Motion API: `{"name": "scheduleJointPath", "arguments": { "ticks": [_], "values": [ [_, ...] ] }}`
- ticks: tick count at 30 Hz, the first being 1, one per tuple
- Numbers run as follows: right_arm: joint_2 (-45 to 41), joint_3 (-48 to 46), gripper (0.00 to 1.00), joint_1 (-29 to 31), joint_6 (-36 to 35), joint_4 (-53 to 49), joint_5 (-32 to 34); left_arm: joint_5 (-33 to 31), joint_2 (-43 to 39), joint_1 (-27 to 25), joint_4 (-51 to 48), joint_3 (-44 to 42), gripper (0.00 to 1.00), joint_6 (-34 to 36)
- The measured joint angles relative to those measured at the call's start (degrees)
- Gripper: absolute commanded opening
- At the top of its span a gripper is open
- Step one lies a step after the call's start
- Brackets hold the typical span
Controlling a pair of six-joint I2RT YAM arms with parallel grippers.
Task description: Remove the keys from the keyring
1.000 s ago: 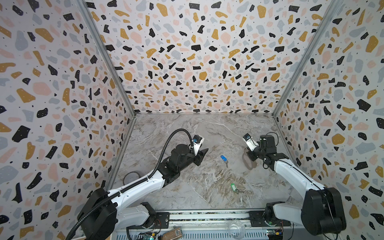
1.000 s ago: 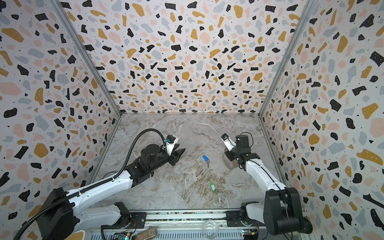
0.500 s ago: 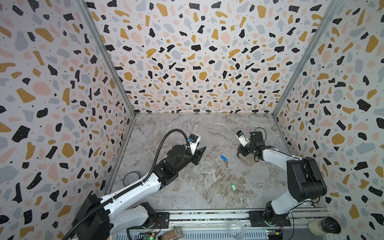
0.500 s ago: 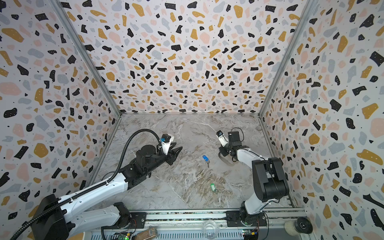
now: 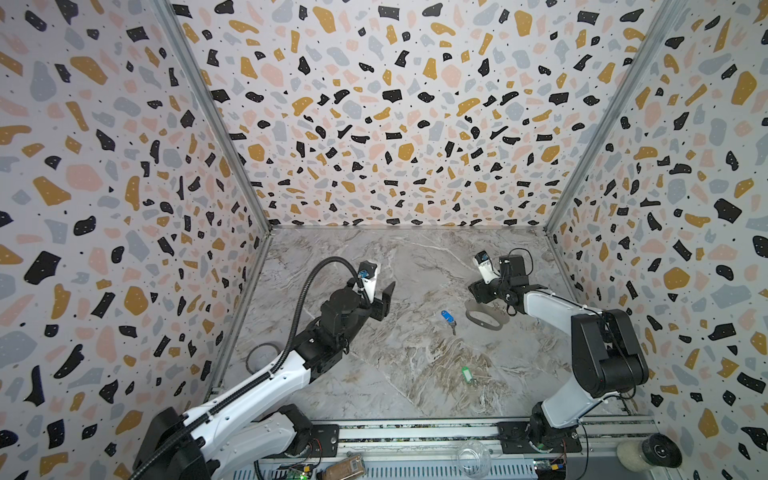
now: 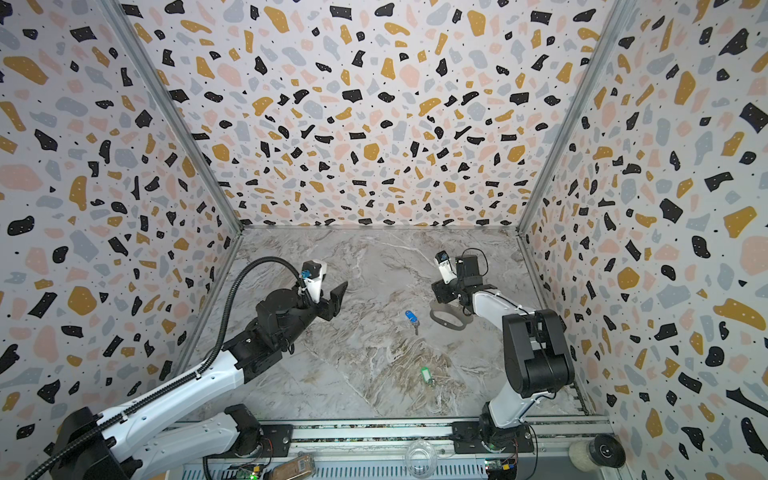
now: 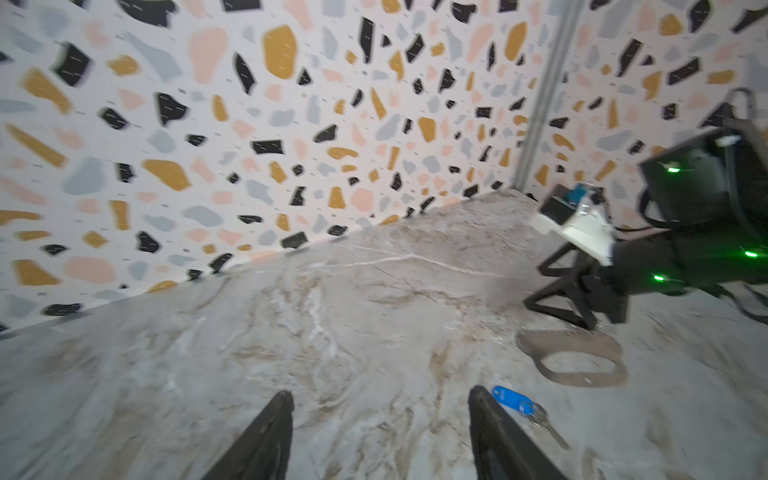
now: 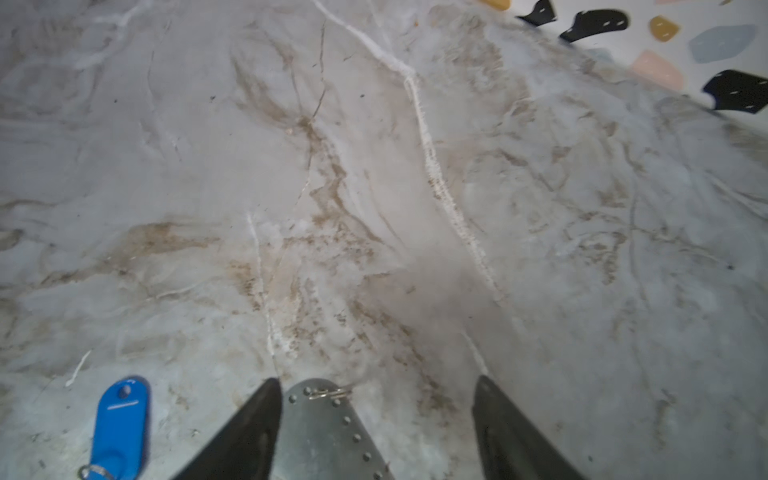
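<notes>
The keyring [image 5: 484,319] [image 6: 446,319], a grey-beige strap loop, lies flat on the marble floor. My right gripper [image 5: 478,291] [image 6: 439,293] hovers just behind it, open. In the right wrist view the strap [image 8: 324,428] with its small metal ring link [image 8: 328,392] lies between the spread fingers of the right gripper [image 8: 376,384], beside one finger, unheld. The blue-tagged key [image 5: 448,318] [image 6: 411,318] [image 8: 120,428] [image 7: 513,400] lies loose to the left of the strap. Nearer the front lies the green-tagged key [image 5: 467,374] [image 6: 424,374]. My left gripper [image 5: 380,297] [image 6: 337,296] [image 7: 378,399] is open and empty.
Terrazzo walls close in the floor on three sides. A dark cable loop [image 5: 262,357] lies by the left wall. The arm rail [image 5: 415,432] runs along the front, with a clear cup [image 5: 473,453] and a roll [image 5: 648,451] on it.
My right gripper has opened and the keyring now lies on the floor under it. The left gripper's jaws have spread wider and it has pulled back slightly to the left.
</notes>
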Motion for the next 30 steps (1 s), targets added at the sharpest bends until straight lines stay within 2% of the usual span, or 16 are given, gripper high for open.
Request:
{"name": "scheduleJointPath", "arguments": {
  "ticks": [3, 7, 11, 13, 16, 21, 26, 30],
  "values": [
    [-8.28, -5.01, 0.99, -2.89, 2.29, 5.53, 1.14, -7.06, -4.04, 4.76, 2.73, -3.48, 0.88, -0.57],
    [-20.63, -19.3, 0.99, -7.67, 5.88, 19.63, 4.98, -17.31, -6.25, 13.35, 10.27, -12.35, 0.88, -1.05],
    [-21.14, -34.05, 0.99, -10.6, 9.51, 32.37, 8.79, -22.43, -2.95, 19.5, 15.56, -19.39, 0.89, -0.61],
    [-19.87, -39.91, 0.99, -10.64, 10.49, 37.05, 9.81, -22.86, 0.35, 20.68, 18.25, -20.46, 0.89, 0.7],
    [-18.27, -43.93, 0.99, -10.64, 10.71, 44.02, 10.25, -22.53, 5.18, 21.31, 24.92, -22.6, 0.89, 2.45],
    [-17.51, -42.91, 0.99, -10.62, 10.67, 52.48, 10.4, -21.35, 12.09, 22.77, 36.54, -28.48, 0.9, 4.63],
    [-17.73, -42.99, 0.99, -10.62, 10.4, 56.72, 9.86, -17.33, 17.92, 26.95, 50.73, -35.89, 0.91, 4.7],
    [-17.86, -43.1, 0.99, -10.64, 10.43, 57.94, 7.56, -13.77, 23.61, 29.05, 56.98, -35.82, 0.92, 4.63]
  ]
}}
